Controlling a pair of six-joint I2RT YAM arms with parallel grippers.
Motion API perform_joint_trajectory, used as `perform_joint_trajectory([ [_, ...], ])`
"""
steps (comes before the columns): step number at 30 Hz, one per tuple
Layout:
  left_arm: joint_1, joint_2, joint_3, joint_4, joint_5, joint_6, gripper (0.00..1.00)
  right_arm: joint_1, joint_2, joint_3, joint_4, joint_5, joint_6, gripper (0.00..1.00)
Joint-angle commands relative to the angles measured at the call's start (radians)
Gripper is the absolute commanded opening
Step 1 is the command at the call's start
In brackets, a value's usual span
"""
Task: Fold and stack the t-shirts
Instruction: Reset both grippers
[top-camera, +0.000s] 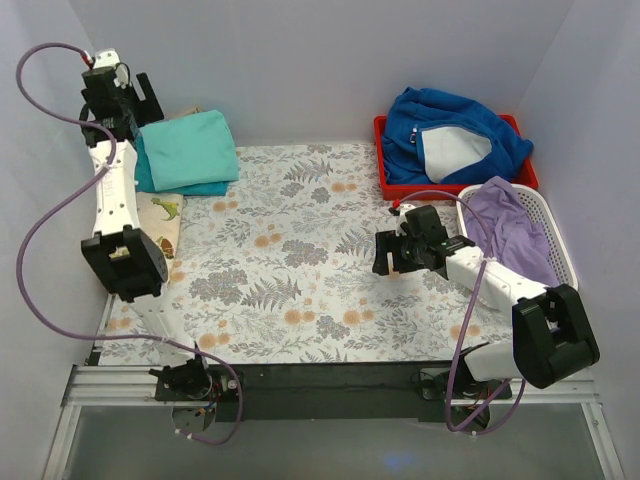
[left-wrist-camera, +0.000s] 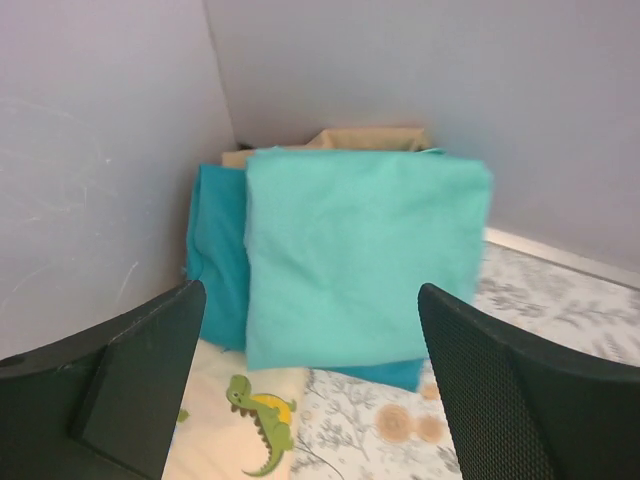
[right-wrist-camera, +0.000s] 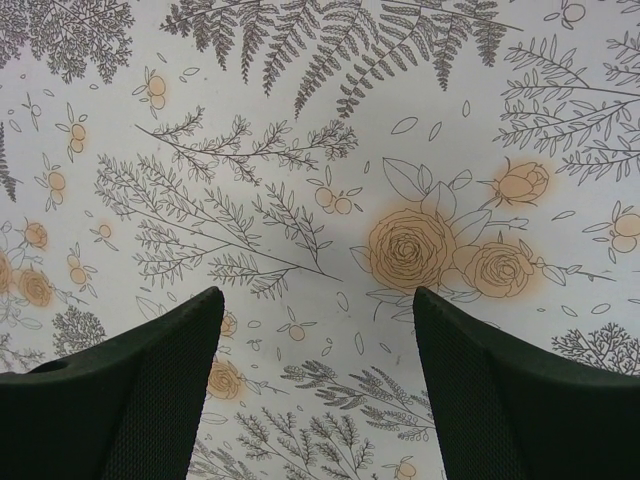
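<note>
At ten o'clock the left gripper (left-wrist-camera: 310, 295) gapes before the mint t-shirt (left-wrist-camera: 360, 250); the right gripper (right-wrist-camera: 315, 300) gapes above the table (right-wrist-camera: 300, 150).

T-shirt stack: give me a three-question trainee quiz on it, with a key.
1. True or false: the mint t-shirt lies on top of the darker teal t-shirt.
2. The dinosaur-print t-shirt lies: A in a tray; B on the table beside the stack; C in a basket.
3. What do the left hand and right hand hold?
Key: 1 true; 2 B; 3 nothing, both are open.
</note>
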Motion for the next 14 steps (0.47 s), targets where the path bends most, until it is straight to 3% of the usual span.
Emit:
perform_joint_trajectory([
  [1,-0.044,-0.205,-0.097,0.032,0.144,-0.058,0.87,-0.007,-0.034,0.018,0.027,0.022,-0.008,0.82],
  [4,-0.140,-0.353,-0.252,0.053,0.331,-0.098,0.87,-0.005,-0.051,0.041,0.018,0.087,-0.011,0.82],
  [8,-0.364,-0.535,-0.482,0.150,0.312,-0.142,0.87,-0.005,-0.094,0.076,-0.010,0.156,-0.025,0.82],
  [14,-0.453,-0.664,-0.645,0.211,0.401,-0.217,0.88,-0.007,-0.175,0.052,-0.039,0.180,-0.022,0.83],
])
